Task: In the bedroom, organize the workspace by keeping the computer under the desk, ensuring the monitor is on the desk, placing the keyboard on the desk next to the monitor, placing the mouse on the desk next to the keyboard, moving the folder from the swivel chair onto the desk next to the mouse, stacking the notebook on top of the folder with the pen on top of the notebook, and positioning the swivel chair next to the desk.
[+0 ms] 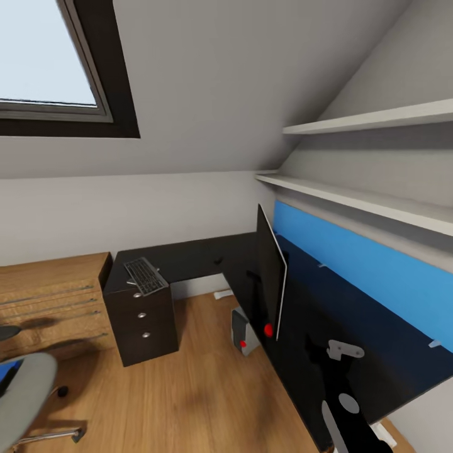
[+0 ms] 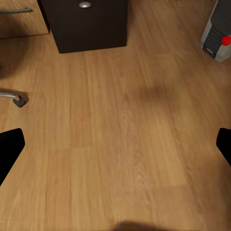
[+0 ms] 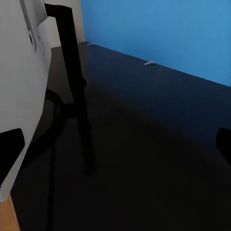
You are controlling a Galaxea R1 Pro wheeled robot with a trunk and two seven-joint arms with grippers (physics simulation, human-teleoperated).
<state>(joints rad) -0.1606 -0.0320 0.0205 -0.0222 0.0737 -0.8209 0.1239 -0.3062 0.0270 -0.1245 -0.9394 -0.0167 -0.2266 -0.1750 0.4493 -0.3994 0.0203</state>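
— Well, where's the desk (image 1: 207,258)?
— Wrapped round the corner: one black wing under the sloped wall, the other along the blue wall panel (image 1: 377,264).
— Monitor (image 1: 272,270)?
— Upright on the long wing, edge-on from the head, silver back toward the panel; neck and round base on the top in the right wrist view (image 3: 72,72). Bare black top between base and panel.
— Keyboard (image 1: 145,275)?
— Flat on the short wing's end, above the drawer unit (image 1: 141,321), near the outer edge.
— Computer (image 1: 244,332)?
— On the floor (image 1: 189,390) at the long wing's edge, half under it; seen too from the left wrist (image 2: 219,31).
— Swivel chair (image 1: 25,396)?
— Well apart from the desk, low left, a sliver of blue on its seat. Open wood floor between chair, drawers and computer.
— Grippers?
— Left gripper (image 2: 115,144) spread wide over bare floor, holding nothing. Right gripper (image 3: 115,144) likewise parted, over the desktop beside the monitor's stand.
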